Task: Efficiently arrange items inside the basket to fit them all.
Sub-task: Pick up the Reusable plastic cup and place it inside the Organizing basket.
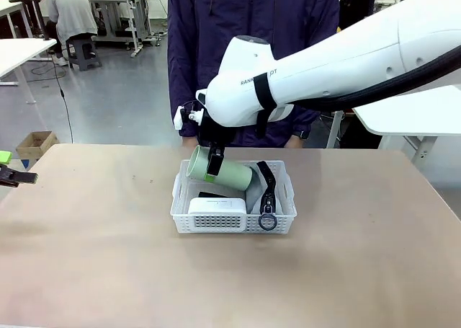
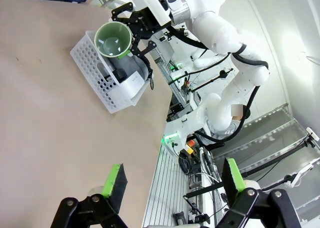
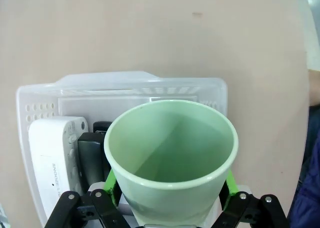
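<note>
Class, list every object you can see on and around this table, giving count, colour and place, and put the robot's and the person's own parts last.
Basket: one, white, perforated, middle of the table.
Cup: one, pale green, tilted above the basket, gripped near its rim.
Box: one, white, inside the basket, near side.
Soft case: one, grey, in the basket; its black strap and ring hang over the near rim.
Stapler: one, black, in the basket beside the box.
Table: one, tan.
Right gripper: closed on the cup.
Left gripper: open, away from the basket.
Person: one, dark jacket, far side.
</note>
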{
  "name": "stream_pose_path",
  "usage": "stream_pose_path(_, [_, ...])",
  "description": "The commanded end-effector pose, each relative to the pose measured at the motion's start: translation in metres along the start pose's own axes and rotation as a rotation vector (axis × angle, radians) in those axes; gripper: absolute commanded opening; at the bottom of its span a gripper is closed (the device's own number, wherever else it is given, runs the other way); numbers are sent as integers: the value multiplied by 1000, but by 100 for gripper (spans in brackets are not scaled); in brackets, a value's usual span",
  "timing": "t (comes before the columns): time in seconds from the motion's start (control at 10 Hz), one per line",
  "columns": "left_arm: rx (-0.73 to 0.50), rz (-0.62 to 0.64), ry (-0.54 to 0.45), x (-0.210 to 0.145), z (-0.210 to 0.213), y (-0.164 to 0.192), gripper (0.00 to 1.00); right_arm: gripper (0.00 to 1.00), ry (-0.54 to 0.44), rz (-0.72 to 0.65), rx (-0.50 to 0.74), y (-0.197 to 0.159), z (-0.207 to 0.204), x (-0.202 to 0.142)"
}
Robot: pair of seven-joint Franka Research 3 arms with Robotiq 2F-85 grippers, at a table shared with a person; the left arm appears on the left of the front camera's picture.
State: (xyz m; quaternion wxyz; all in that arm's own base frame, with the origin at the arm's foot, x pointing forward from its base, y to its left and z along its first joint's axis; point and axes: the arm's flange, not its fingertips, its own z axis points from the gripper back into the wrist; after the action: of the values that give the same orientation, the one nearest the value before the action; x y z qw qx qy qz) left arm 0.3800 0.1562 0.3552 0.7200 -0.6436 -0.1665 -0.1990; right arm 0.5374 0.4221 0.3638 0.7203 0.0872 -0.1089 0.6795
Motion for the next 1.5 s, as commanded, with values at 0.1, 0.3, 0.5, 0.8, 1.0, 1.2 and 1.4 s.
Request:
stream_pose_path(0.1, [6,6,2,-1,-2,-3,100,92,59,-13,-2,-1,-2,9])
stream_pose_path(0.3, [6,6,2,-1,-2,-3,100,92,77,-1,7,-1,-8,11])
stream_pose_path(0.5, [6,6,2,-1,-2,-3,100,92,94,4,22,-1,-14,14])
stream_pose_path(0.8, [6,6,2,-1,-2,-3,100,92,103,21,17,4,-11,15])
stream_pose_path(1.0, [6,6,2,-1,-2,-3,100,100,105,25,31,4,-12,14])
stream_pose_path(1.2, [6,6,2,-1,-2,-3,100,100,109,36,35,4,-12,14])
stream_pose_path(1.4, [6,6,2,-1,-2,-3,100,100,102,48,39,4,-12,14])
